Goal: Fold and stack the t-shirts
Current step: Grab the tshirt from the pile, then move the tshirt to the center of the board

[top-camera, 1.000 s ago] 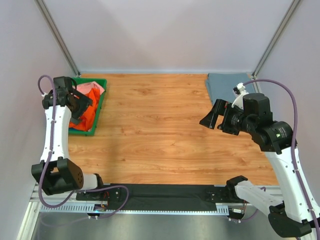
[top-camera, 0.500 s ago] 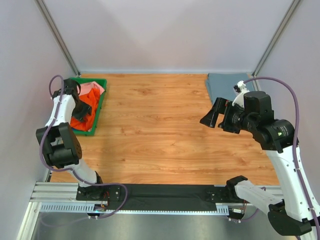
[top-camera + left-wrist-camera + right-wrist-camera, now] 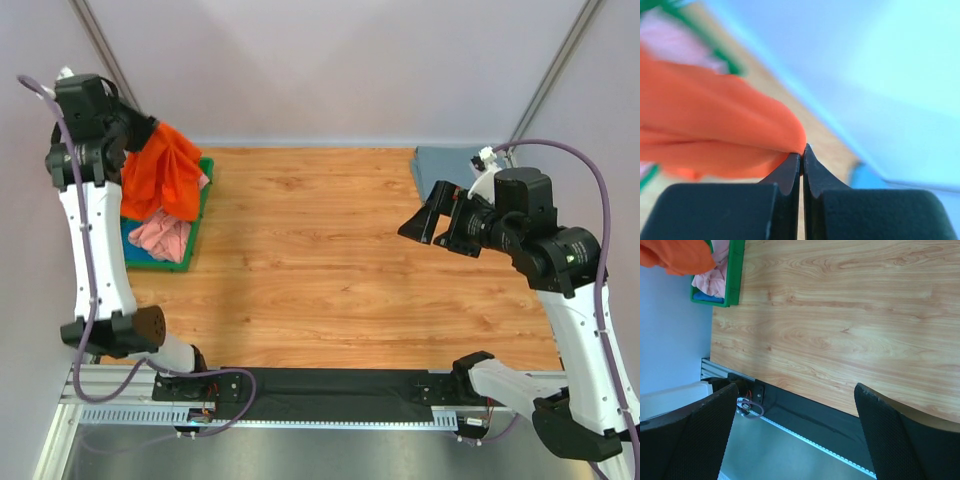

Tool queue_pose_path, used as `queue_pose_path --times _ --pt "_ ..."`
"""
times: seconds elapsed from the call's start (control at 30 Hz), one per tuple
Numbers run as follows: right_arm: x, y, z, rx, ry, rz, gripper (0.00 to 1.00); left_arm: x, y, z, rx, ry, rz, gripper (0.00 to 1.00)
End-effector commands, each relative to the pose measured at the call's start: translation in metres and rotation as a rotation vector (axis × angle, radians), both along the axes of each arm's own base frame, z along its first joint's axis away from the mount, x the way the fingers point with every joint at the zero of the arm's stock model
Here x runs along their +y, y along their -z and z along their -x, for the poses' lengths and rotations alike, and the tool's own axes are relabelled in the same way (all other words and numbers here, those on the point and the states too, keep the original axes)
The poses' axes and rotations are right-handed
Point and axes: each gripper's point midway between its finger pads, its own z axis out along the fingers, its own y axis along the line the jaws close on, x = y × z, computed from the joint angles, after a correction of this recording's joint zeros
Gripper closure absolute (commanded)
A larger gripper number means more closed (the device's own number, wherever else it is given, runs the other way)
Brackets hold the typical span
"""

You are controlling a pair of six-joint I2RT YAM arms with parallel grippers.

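Up high at the far left: pinching a fold of the orange t-shirt (image 3: pixel 165 175) in the left claw (image 3: pixel 802 152), black fingers (image 3: pixel 785 175) pressed together with barely a sliver between them and the cloth bunched right at the tips. Hanging loose in the air over the green tray (image 3: pixel 205 195), lower folds drooping toward the tray's far end; hard to tell whether touching anything below. Down in that tray, crumpled: the pink t-shirt (image 3: pixel 160 237), and beside it a strip of the blue t-shirt (image 3: pixel 130 245) along the left side. Over on the right, hovering above the bare wood of the counter (image 3: pixel 320 260) with the right claw (image 3: pixel 433 222) spread wide, gripping nothing, touching nothing, pointed leftward across the boards. Behind that arm, lying flat in the far right corner of the counter: the slate grey-blue t-shirt (image 3: pixel 445 170), well apart from the tray and the other three. From the right wrist, looking out between the two parted fingers: wood grain, the tray at the far edge, orange cloth dangling above it
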Motion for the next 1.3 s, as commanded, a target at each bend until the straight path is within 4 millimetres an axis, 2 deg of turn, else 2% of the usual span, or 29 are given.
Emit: queue_pose_path --times 0.0,0.07,0.1,0.13,0.17,0.2,0.23,0.27,0.3,0.33,0.37,0.43,0.47,0.5,0.53,0.57,0.6,0.63,0.67,0.7,0.73,0.77,0.83,0.87,0.93,1.0,1.1,1.17,1.27 --pt "-0.003 -0.016 0.004 -0.015 0.033 -0.034 0.0 -0.089 -0.105 0.033 -0.298 0.283 0.083 1.0" --pt "-0.006 -0.014 0.006 0.005 0.052 -0.024 0.0 -0.131 -0.112 0.044 -0.318 0.424 0.131 1.0" --pt "-0.008 -0.013 0.006 0.011 0.068 -0.013 0.0 -0.171 -0.113 0.06 -0.315 0.538 0.158 1.0" --pt "-0.011 -0.009 0.008 0.057 0.098 -0.014 0.0 -0.191 -0.108 0.07 -0.302 0.6 0.169 1.0" --pt "-0.014 -0.005 0.011 0.085 0.12 -0.006 0.0 -0.213 -0.082 0.074 -0.246 0.664 0.175 1.0" --pt "-0.015 -0.002 0.013 0.111 0.133 0.002 0.0 -0.251 -0.077 0.107 -0.247 0.791 0.157 1.0" --pt "-0.016 0.005 0.017 0.162 0.148 0.005 0.0 -0.271 -0.061 0.12 -0.216 0.841 0.151 1.0" --pt "-0.017 0.012 0.018 0.193 0.158 0.009 0.0 -0.29 -0.017 0.124 -0.134 0.867 0.14 1.0" --pt "-0.017 0.016 0.019 0.212 0.165 0.011 0.0 -0.322 -0.003 0.158 -0.11 0.979 0.158 1.0" --pt "-0.017 0.019 0.02 0.222 0.169 0.011 0.0 -0.34 0.016 0.172 -0.058 1.013 0.209 1.0" --pt "-0.017 0.024 0.021 0.236 0.175 0.013 0.0 -0.362 0.06 0.185 0.02 1.076 0.235 0.98" --pt "-0.02 0.029 0.019 0.229 0.191 0.02 0.0 -0.394 0.117 0.218 0.19 1.163 0.298 0.76" --pt "-0.023 0.042 0.019 0.252 0.199 0.05 0.0 -0.401 0.128 0.236 0.261 1.243 0.34 0.57" --pt "-0.024 0.05 0.018 0.268 0.199 0.066 0.0 -0.404 0.148 0.239 0.341 1.256 0.335 0.51" --pt "-0.024 0.059 0.018 0.292 0.196 0.08 0.02 -0.394 0.156 0.247 0.411 1.275 0.272 0.47" --pt "-0.023 0.069 0.019 0.315 0.182 0.093 0.03 -0.383 0.163 0.242 0.437 1.24 0.202 0.4" --pt "-0.021 0.09 0.022 0.378 0.179 0.116 0.04 -0.373 0.166 0.24 0.464 1.204 0.14 0.36" --pt "-0.019 0.099 0.022 0.402 0.176 0.118 0.07 -0.355 0.169 0.243 0.511 1.168 0.077 0.31" --pt "-0.016 0.108 0.022 0.419 0.169 0.116 0.08 -0.342 0.173 0.232 0.503 1.125 0.031 0.26" --pt "-0.011 0.129 0.028 0.468 0.152 0.128 0.08 -0.332 0.171 0.231 0.497 1.104 0.033 0.25" --pt "-0.007 0.134 0.02 0.445 0.151 0.115 0.1 -0.324 0.174 0.228 0.494 1.08 0.049 0.25" --pt "-0.003 0.143 0.019 0.455 0.143 0.111 0.1 -0.307 0.194 0.223 0.552 1.015 0.09 0.25" --pt "0.0 0.164 0.01 0.444 0.123 0.125 0.12 -0.291 0.2 0.217 0.529 0.968 0.153 0.26" --pt "-0.005 0.172 0.005 0.434 0.143 0.157 0.13 -0.275 0.222 0.217 0.578 0.913 0.184 0.27" --pt "-0.006 0.188 -0.002 0.455 0.134 0.206 0.15 -0.26 0.24 0.222 0.612 0.88 0.185 0.27" --pt "-0.003 0.198 0.0 0.505 0.106 0.223 0.16 -0.253 0.252 0.227 0.654 0.882 0.153 0.27" --pt "-0.008 0.212 0.022 0.568 0.1 0.282 0.18 -0.251 0.271 0.235 0.708 0.895 0.151 0.28" --pt "-0.012 0.225 0.041 0.62 0.109 0.298 0.2 -0.257 0.277 0.228 0.659 0.92 0.156 0.28" --pt "-0.011 0.228 0.06 0.648 0.119 0.251 0.22 -0.26 0.286 0.213 0.622 0.923 0.123 0.28"
